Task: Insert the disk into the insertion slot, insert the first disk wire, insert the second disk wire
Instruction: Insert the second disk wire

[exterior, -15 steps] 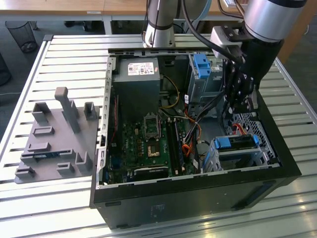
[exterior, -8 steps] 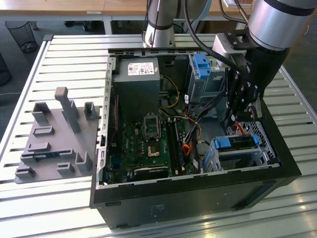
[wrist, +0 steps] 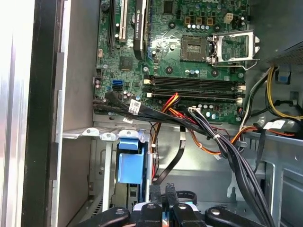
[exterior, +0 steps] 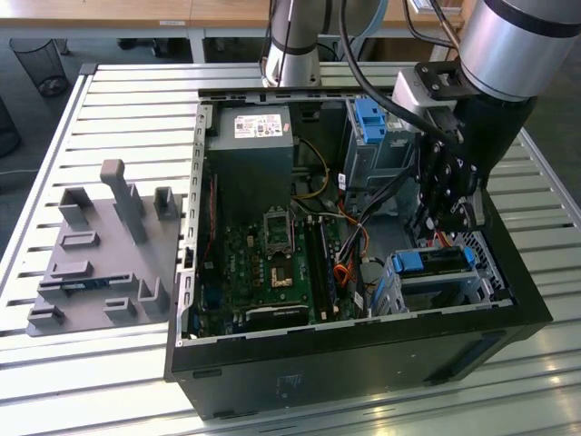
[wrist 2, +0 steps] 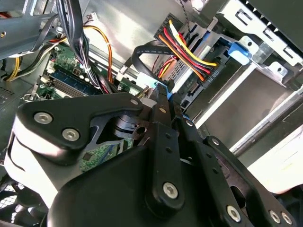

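Claw [wrist 2: 163, 90], fingers pressed together and pinching a small blue-tipped connector, judged a disk wire, poised just before the disk's rear face. Beyond it, the red-yellow-orange power lead [wrist 2: 191, 56] already sits plugged in. The disk [exterior: 436, 262], in its blue caddy, lies seated in the insertion slot [exterior: 408, 291] at the case's 4 o'clock corner on the desk [exterior: 100, 100]. Risk: a tilted plug may jam, or the claw may snag the neighbouring cable bundle [wrist: 222, 146].

Matt black metal gripper [wrist 2: 163, 92]; glossy blue plastic caddy [wrist: 130, 166]; dull grey perforated metal slot [exterior: 486, 259]; ribbed metal surface [exterior: 136, 100].
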Available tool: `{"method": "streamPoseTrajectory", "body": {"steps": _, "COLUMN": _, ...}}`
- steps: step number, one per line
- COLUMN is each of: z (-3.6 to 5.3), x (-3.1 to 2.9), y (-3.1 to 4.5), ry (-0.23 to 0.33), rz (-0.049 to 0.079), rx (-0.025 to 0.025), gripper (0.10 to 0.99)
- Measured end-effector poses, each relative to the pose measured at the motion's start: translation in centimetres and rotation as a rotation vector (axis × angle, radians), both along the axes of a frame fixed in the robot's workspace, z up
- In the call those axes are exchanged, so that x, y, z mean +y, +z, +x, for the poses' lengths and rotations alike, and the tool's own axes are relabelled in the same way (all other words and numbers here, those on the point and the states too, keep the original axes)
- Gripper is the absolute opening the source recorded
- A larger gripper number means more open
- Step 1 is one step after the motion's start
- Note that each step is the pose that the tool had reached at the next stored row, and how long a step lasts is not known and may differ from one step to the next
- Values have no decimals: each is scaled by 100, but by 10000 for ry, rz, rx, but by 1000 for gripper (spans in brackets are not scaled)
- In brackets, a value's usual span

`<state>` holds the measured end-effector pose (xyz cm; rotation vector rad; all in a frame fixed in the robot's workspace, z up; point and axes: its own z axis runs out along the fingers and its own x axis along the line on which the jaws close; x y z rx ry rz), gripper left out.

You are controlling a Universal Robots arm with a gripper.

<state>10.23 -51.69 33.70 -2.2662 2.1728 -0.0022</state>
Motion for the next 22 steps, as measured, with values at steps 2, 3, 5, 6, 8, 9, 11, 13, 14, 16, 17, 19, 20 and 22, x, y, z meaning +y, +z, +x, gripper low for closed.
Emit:
{"method": "streamPoseTrajectory", "body": {"steps": 2, "z": 1, "x": -2, "y": 0, "ry": 0, "rz": 0, "rx": 0, "gripper": 161}}
{"method": "streamPoseTrajectory", "body": {"steps": 3, "z": 4, "x": -3, "y": 0, "ry": 1, "rz": 0, "rx": 0, "gripper": 161}}
{"method": "streamPoseTrajectory", "body": {"steps": 5, "z": 8, "x": -3, "y": 0, "ry": 0, "rz": 0, "rx": 0, "gripper": 161}}
{"method": "streamPoseTrajectory", "body": {"steps": 6, "z": 10, "x": -4, "y": 0, "ry": 0, "rz": 0, "rx": 0, "gripper": 161}}
{"method": "streamPoseTrajectory", "body": {"steps": 8, "z": 14, "x": -4, "y": 0, "ry": 0, "rz": 0, "rx": 0, "gripper": 176}}
{"method": "streamPoseTrajectory", "body": {"steps": 9, "z": 14, "x": -4, "y": 0, "ry": -1, "rz": 0, "rx": 0, "gripper": 239}}
{"method": "streamPoseTrajectory", "body": {"steps": 11, "z": 16, "x": -5, "y": 0, "ry": 0, "rz": 1, "rx": 0, "gripper": 239}}
{"method": "streamPoseTrajectory", "body": {"steps": 13, "z": 18, "x": -6, "y": 0, "ry": 0, "rz": 4, "rx": 0, "gripper": 239}}
{"method": "streamPoseTrajectory", "body": {"steps": 14, "z": 20, "x": -6, "y": 0, "ry": 1, "rz": 7, "rx": 0, "gripper": 239}}
{"method": "streamPoseTrajectory", "body": {"steps": 16, "z": 22, "x": -6, "y": 0, "ry": 0, "rz": 22, "rx": 0, "gripper": 239}}
{"method": "streamPoseTrajectory", "body": {"steps": 17, "z": 22, "x": -6, "y": 0, "ry": -1, "rz": 32, "rx": 0, "gripper": 224}}
{"method": "streamPoseTrajectory", "body": {"steps": 19, "z": 23, "x": -6, "y": 0, "ry": 0, "rz": 52, "rx": 0, "gripper": 157}}
{"method": "streamPoseTrajectory", "body": {"steps": 20, "z": 23, "x": -5, "y": 0, "ry": 0, "rz": 61, "rx": 0, "gripper": 141}}
{"method": "streamPoseTrajectory", "body": {"steps": 22, "z": 23, "x": -6, "y": 1, "ry": 0, "rz": 66, "rx": 0, "gripper": 141}}
